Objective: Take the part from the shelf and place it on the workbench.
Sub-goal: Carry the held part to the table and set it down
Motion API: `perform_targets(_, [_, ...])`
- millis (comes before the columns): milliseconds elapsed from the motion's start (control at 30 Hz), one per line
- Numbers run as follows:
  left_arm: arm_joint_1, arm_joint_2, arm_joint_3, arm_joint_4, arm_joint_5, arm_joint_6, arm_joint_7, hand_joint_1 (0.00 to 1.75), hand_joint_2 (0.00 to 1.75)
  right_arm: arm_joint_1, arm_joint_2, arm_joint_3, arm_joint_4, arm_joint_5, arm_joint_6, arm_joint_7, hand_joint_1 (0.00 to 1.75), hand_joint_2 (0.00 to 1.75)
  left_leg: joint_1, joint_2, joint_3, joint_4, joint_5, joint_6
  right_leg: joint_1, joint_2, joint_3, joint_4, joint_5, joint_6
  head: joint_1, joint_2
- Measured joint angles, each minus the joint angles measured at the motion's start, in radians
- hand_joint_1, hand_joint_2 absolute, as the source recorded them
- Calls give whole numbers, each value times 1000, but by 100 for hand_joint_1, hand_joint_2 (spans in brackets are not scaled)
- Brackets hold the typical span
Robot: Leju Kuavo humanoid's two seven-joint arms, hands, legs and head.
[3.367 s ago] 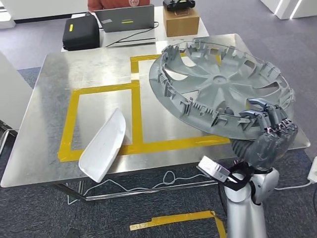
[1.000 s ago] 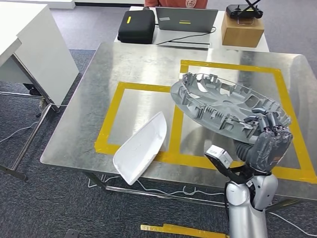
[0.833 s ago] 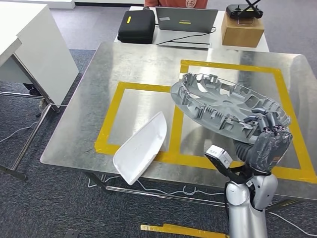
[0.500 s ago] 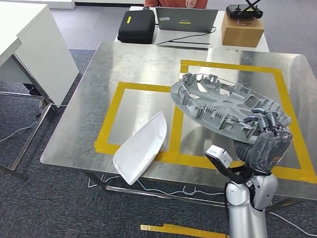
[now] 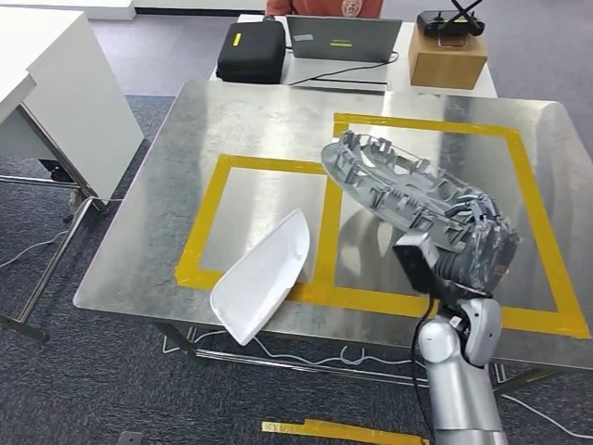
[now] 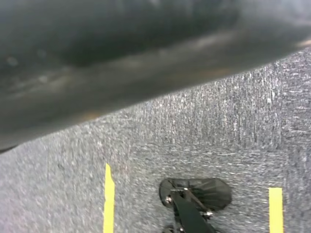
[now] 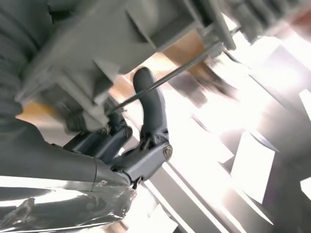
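Right hand point(image 5: 483, 248) clamped the tilted wheel cover point(image 5: 409, 195) by its rim over the workbench point(image 5: 209, 130); slippage would drop it edge-first.

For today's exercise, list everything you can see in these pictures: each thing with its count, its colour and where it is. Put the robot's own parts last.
Wheel cover: one, grey, tilted above the right yellow square, gripped at its near edge.
Curved shell part: one, white, on the workbench's near edge, overhanging it.
Workbench: one, bare metal, centre.
Tape squares: two, yellow, on the workbench top.
Black case: one, on the far table, left.
Laptop: one, grey, on the far table.
Cardboard box: one, brown, on the far table, right, a black controller on it.
White cabinet: one, far left.
Person: one, behind the laptop, mostly cut off.
Right hand: grey, holds the wheel cover's rim.
Right arm: silver, lower right.
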Motion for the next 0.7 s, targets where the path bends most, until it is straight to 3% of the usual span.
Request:
perform_targets(67, [6,-2,11,0,6,2,1,0,0,-39,-79,33,128,-55,9,170,175,175,-1,-5,0,1,1,2,-1,-7,3,-1,-1,2,3,0])
perform_targets(167, [22,-3,25,0,9,6,1,0,0,-69,-151,81,236,-82,3,239,175,175,-1,-7,0,1,2,3,-1,-9,4,-2,1,2,5,0])
perform_targets(367, [22,-5,41,0,9,7,5,0,0,-87,-215,141,337,-90,-29,263,175,175,-1,-5,1,2,2,4,-1,-8,5,-3,1,3,5,0])
perform_targets(700, [22,-7,49,0,9,5,11,0,0,-107,-243,173,414,-96,-50,264,175,175,-1,-6,2,2,2,4,-1,-8,6,-3,1,3,5,0])
